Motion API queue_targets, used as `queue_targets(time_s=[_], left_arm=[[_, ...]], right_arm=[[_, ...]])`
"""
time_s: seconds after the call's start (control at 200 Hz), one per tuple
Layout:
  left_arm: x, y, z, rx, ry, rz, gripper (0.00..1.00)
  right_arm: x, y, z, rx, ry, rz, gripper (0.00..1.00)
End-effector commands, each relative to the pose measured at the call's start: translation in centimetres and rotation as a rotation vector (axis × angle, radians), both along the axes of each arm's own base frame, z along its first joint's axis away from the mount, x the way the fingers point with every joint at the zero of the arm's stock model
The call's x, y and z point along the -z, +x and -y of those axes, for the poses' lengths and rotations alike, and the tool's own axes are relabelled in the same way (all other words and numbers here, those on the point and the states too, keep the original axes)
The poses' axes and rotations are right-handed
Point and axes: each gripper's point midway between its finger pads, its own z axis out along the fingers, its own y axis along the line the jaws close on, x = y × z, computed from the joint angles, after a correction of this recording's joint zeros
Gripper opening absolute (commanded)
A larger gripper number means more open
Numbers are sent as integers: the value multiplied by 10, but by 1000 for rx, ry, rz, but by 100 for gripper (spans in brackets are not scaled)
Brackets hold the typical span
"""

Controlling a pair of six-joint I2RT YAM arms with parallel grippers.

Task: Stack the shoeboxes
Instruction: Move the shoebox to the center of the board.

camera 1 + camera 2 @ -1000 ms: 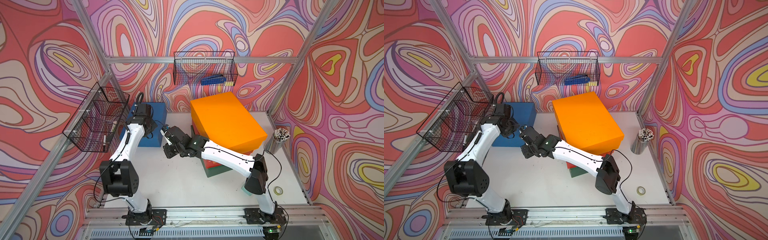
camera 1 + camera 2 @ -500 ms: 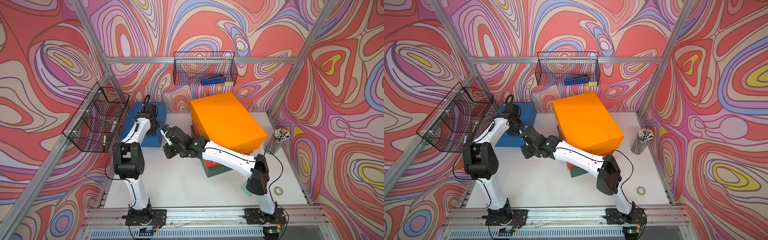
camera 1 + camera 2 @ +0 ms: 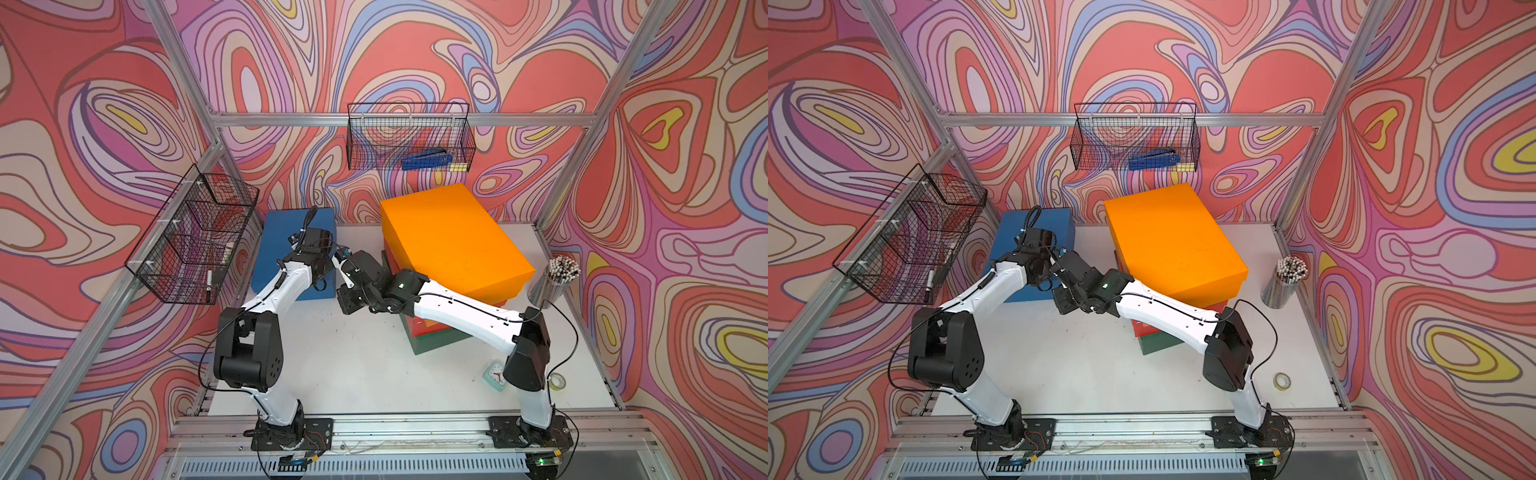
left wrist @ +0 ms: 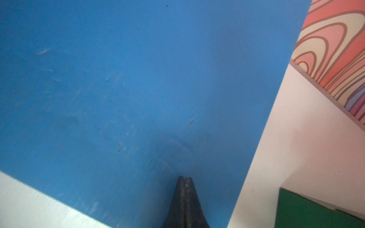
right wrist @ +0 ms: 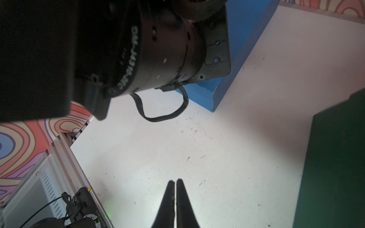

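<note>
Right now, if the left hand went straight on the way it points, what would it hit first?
The blue shoebox: the shut left hand points at its top face, apparently very close; whether it already touches is unclear.

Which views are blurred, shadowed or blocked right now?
Left wrist: blue shoebox fills most of the frame, soft, with a shadow around the shut left gripper. Right wrist: the left arm's dark wrist blocks much; table beyond is sharp. Both top views: evenly lit, sharp, no glare on the orange shoebox.
</note>
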Motion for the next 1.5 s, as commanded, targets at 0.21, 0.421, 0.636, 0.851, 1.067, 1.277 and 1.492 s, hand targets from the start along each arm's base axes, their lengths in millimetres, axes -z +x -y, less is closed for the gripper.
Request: queue_targets(time_s=[0.21,0.421,0.636,0.851,1.067,1.277,1.492], left_arm=[[52,-94,41,61,-102,-280,0],[44,-145,55,75,-148,-250,0],[-24,-168,37,63,-125,-70,0],[-111,-132,5,64,94,53,0],[-86,-72,-23,1,16,-23,0],[-76,-11,-29,23,39,-58,0],[-44,27,-36,25,68,-174,0]], right_arm=[[-38,8,24,49,77,54,9],[-40,6,24,41,89,41,11],[-41,6,19,41,109,22,14],[-33,7,11,35,110,-14,17],[-26,10,8,41,94,-21,17],[-20,12,4,33,72,-23,18],[-5,16,-1,28,39,-28,20]])
